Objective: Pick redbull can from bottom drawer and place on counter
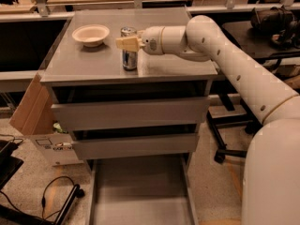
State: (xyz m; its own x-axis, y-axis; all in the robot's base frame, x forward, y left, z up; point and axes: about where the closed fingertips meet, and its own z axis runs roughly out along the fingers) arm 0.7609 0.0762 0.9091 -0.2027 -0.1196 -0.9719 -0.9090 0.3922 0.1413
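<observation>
The redbull can (pixel 129 50), slim and silver-and-blue with a shiny top, stands upright near the middle of the counter (pixel 93 67). My gripper (pixel 127 43) reaches in from the right, its cream fingers (pixel 123 43) shut on the can's upper part. The bottom drawer (pixel 140 191) is pulled far out below, and its grey floor shows nothing on it.
A cream bowl (pixel 91 34) sits on the counter left of the can. Two upper grey drawers (pixel 129 114) are slightly open. A cardboard box (pixel 33 111) leans at the cabinet's left. Cables (pixel 51 191) lie on the floor. An office chair base (pixel 229 144) stands at the right.
</observation>
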